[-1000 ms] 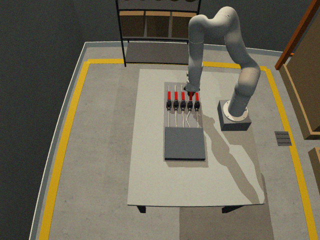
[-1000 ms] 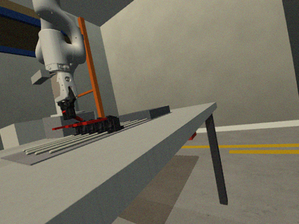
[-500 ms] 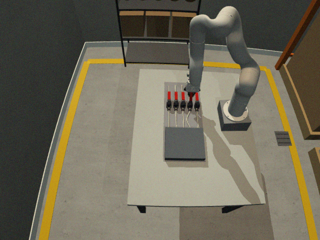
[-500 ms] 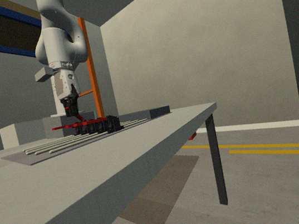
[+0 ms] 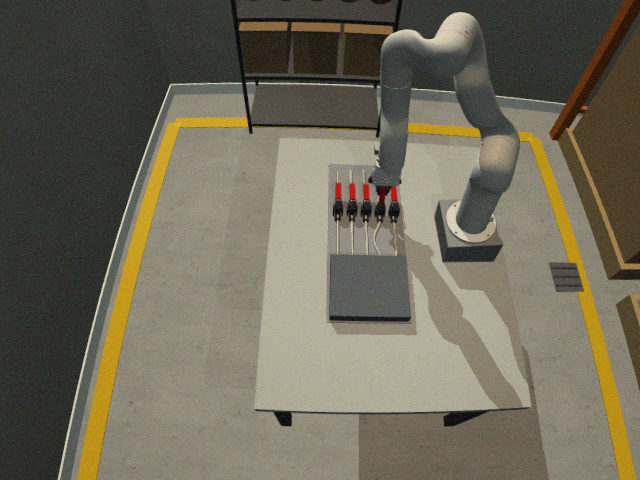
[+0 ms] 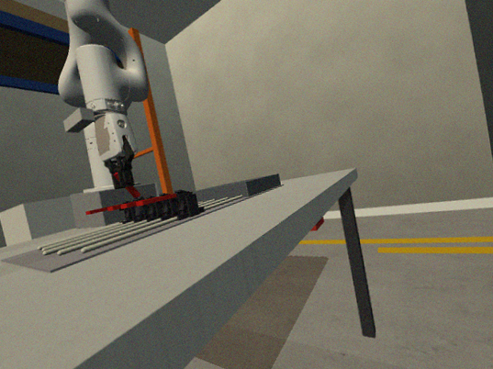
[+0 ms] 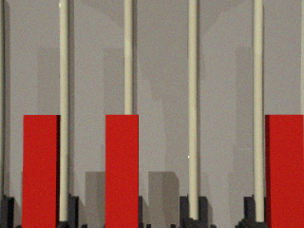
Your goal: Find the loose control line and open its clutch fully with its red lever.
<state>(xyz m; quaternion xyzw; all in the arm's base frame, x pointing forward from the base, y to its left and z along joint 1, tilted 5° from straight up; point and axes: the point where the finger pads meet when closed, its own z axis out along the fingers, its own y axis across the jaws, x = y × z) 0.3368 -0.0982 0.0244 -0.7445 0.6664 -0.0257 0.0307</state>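
The jaws are clamping the free end of the fourth lever (image 6: pixel 131 190), lifting it at a slant above the flat levers (image 5: pixel 352 191) beside it. Its hinge is sitting at the black clutch (image 5: pixel 380 209), toward the console (image 5: pixel 369 285), so the lever's long axis is running along its slack line (image 5: pixel 377 240) on the counter (image 5: pixel 361 361). Judging by that, opening fully is calling for an arc up and over toward the console.

A dark shelving rack (image 5: pixel 315 62) stands beyond the table (image 5: pixel 361 372).
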